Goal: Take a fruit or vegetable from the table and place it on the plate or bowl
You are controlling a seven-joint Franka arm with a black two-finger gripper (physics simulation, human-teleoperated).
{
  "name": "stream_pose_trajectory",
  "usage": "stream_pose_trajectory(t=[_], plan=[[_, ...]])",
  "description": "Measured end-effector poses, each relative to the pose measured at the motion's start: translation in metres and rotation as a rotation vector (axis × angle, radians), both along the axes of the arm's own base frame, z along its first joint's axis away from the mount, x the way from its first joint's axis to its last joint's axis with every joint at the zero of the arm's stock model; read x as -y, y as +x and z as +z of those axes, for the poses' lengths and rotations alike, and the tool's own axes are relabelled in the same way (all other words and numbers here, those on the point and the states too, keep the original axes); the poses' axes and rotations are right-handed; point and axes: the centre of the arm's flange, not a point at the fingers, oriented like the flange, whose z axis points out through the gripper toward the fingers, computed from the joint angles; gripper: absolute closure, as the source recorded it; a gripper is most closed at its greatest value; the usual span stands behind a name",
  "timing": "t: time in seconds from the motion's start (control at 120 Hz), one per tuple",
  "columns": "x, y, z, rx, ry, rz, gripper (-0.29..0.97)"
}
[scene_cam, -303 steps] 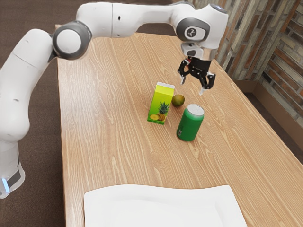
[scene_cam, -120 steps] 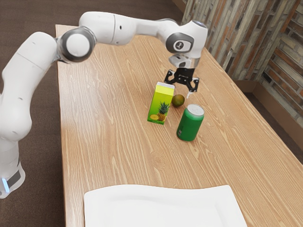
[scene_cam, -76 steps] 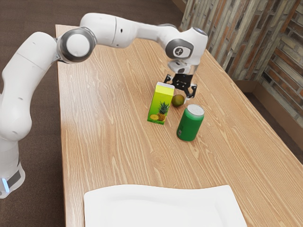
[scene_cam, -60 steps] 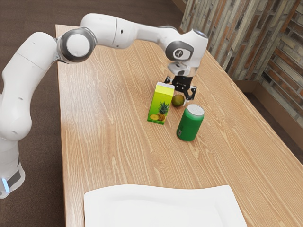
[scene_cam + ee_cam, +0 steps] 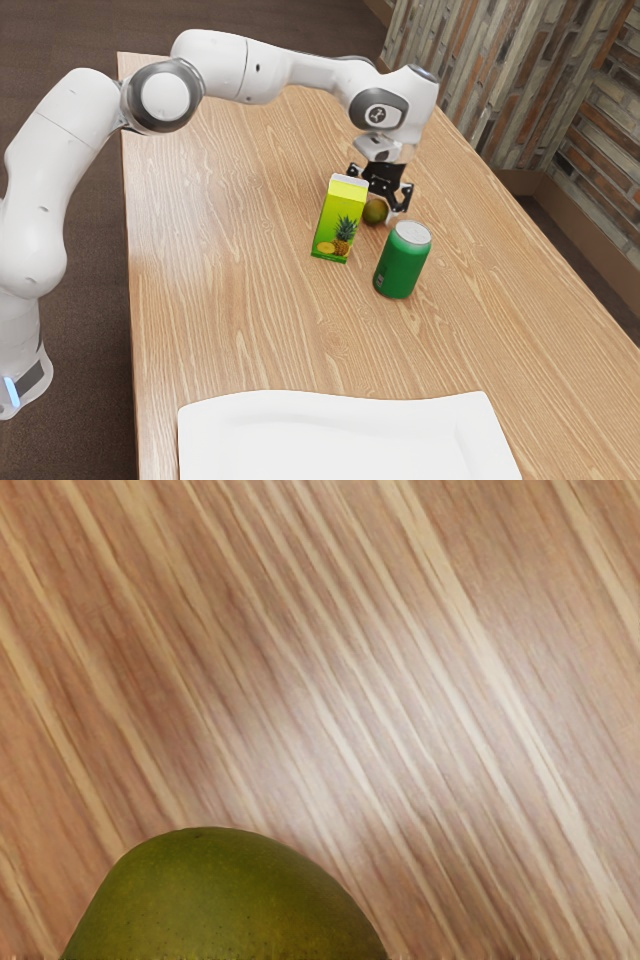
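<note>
A small round green fruit [image 5: 374,213] lies on the wooden table, between a pineapple juice carton [image 5: 340,218] and a green can [image 5: 402,260]. My gripper [image 5: 381,196] hangs right over the fruit and hides its top. Its fingers stand open, one on each side of the fruit, and I see no touch. In the wrist view the green fruit [image 5: 225,895] bulges just under the hand, on bare wood. A large white square plate [image 5: 340,435] lies at the table's near edge, far from the gripper.
The carton stands close to the fruit on the exterior view's left, and the can stands just in front of it. The table's edge [image 5: 560,270] runs along the exterior view's right, with a slatted wall [image 5: 560,90] beyond.
My hand has come down and toward the exterior view's left, from above the can to low over the fruit. Over the last half second it sank only slightly. The objects have not moved.
</note>
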Motion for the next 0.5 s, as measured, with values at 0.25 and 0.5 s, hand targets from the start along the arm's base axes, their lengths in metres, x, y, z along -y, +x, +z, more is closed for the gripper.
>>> stream_pose_trajectory(t=[0.25,0.5], plan=[[0.006,0.001,0.0,0.0,0.001,-0.002,0.12],[0.015,0.003,0.001,0.002,-0.006,-0.007,0.39]])
